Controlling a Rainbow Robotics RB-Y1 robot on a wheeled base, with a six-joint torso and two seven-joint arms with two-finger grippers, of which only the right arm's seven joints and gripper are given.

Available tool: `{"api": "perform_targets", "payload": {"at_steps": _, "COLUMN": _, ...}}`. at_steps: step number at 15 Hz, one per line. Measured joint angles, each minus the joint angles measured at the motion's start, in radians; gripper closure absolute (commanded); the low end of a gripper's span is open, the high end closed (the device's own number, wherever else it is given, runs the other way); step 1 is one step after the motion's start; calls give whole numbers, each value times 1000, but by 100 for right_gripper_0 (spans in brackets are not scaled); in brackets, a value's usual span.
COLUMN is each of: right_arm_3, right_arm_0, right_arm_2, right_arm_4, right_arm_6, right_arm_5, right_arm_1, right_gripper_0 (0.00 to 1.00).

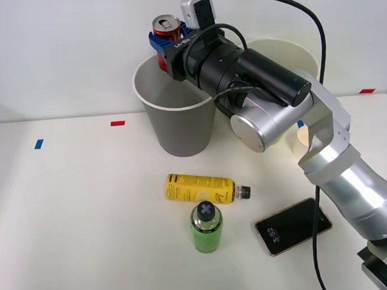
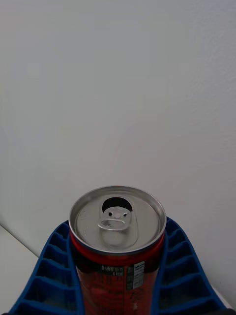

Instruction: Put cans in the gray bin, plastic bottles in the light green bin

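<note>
The small slim red drink can with a silver top and pull tab (image 1: pixel 166 27) is upright, pinched between the blue ribbed fingers (image 2: pixel 51 270) of the right claw (image 1: pixel 167 45), held above the open mouth of the large round gray bin with a white rim (image 1: pixel 179 129). Just behind the arm stands the yellow-green bin (image 1: pixel 286 50), mostly hidden. On the white table (image 1: pixel 86 211), nearer the robot, the yellow-labelled bottle with a black cap (image 1: pixel 206 188) lies on its side; the bright green bottle (image 1: pixel 206 228) stands just beside it. A black phone (image 1: pixel 294 225) lies near.
</note>
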Motion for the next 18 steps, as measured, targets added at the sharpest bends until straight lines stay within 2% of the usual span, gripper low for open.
{"api": "perform_targets", "payload": {"at_steps": 5, "right_arm_3": -15, "right_arm_0": 1, "right_arm_2": 15, "right_arm_4": -16, "right_arm_6": -5, "right_arm_5": -16, "right_arm_1": -50, "right_gripper_0": 0}}
{"api": "perform_targets", "payload": {"at_steps": 8, "right_arm_3": -68, "right_arm_0": 17, "right_arm_2": 22, "right_arm_4": -47, "right_arm_6": -11, "right_arm_5": -17, "right_arm_1": -97, "right_gripper_0": 0}}
{"api": "perform_targets", "payload": {"at_steps": 10, "right_arm_3": -153, "right_arm_0": 57, "right_arm_2": 23, "right_arm_4": -57, "right_arm_6": -12, "right_arm_5": -18, "right_arm_1": -161, "right_gripper_0": 0}}
{"api": "perform_targets", "payload": {"at_steps": 13, "right_arm_3": -303, "right_arm_0": 163, "right_arm_2": 20, "right_arm_4": -99, "right_arm_6": -22, "right_arm_5": -39, "right_arm_1": -295, "right_gripper_0": 0}}
{"api": "perform_targets", "payload": {"at_steps": 18, "right_arm_3": -391, "right_arm_0": 418, "right_arm_2": -1, "right_arm_4": -181, "right_arm_6": -35, "right_arm_5": -371, "right_arm_1": -443, "right_gripper_0": 0}}
